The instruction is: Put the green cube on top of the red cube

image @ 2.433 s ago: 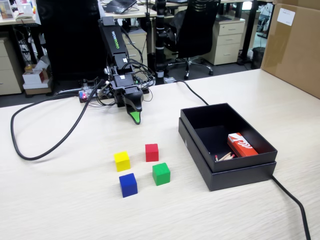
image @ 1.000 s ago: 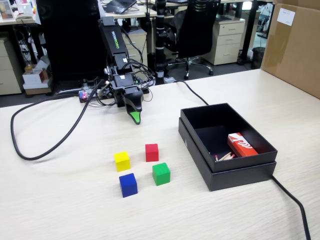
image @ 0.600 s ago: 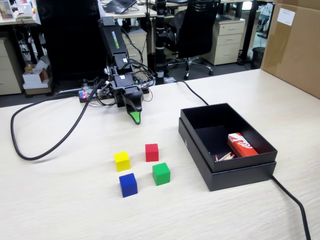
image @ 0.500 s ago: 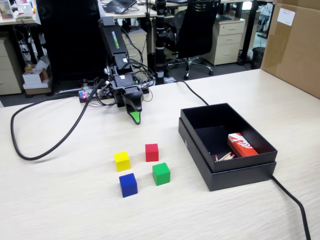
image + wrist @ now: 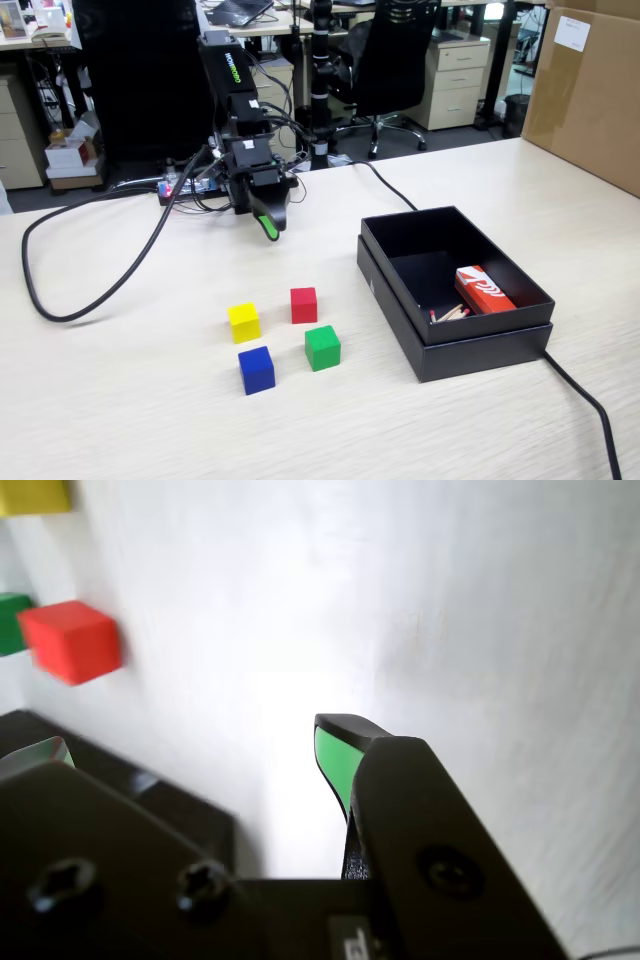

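The green cube (image 5: 322, 347) sits on the light wooden table, just in front and to the right of the red cube (image 5: 303, 304) in the fixed view. They stand close but apart. My gripper (image 5: 270, 230) hangs above the table behind the cubes, well clear of them, with its green-padded jaws apart and nothing between them. In the wrist view the gripper (image 5: 195, 750) shows a wide gap over bare table. The red cube (image 5: 72, 640) is at the upper left there, and a sliver of the green cube (image 5: 10, 622) shows at the left edge.
A yellow cube (image 5: 243, 322) and a blue cube (image 5: 256, 369) sit left of the red and green ones. A black open box (image 5: 455, 350) at the right holds a red-and-white packet (image 5: 483, 290). Black cables (image 5: 120, 280) lie on the table.
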### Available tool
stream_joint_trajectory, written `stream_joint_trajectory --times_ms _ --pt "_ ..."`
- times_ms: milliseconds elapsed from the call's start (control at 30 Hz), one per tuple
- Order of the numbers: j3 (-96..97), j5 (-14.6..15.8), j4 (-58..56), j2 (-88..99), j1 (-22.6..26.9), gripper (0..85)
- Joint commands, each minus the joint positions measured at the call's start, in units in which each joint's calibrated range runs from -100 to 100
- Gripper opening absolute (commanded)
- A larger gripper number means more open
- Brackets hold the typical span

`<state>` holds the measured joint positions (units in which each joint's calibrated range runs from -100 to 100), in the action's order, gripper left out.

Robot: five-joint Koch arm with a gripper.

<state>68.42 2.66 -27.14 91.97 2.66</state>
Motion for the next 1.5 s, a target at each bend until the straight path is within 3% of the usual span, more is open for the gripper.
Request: stream_joint_trajectory --times_ms 0,333,667,900,1467 --pt "-12.12 -0.34 -4.96 -4.02 -0.24 47.3" --pt "-55.18 -0.73 -16.62 -37.53 -0.34 47.5" --pt "-84.55 -3.03 -17.48 -76.43 -1.76 47.5" --pt "-93.26 -3.47 -17.48 -91.57 -2.64 47.3" --pt "-96.34 -3.66 -17.48 -105.0 -2.69 47.3"
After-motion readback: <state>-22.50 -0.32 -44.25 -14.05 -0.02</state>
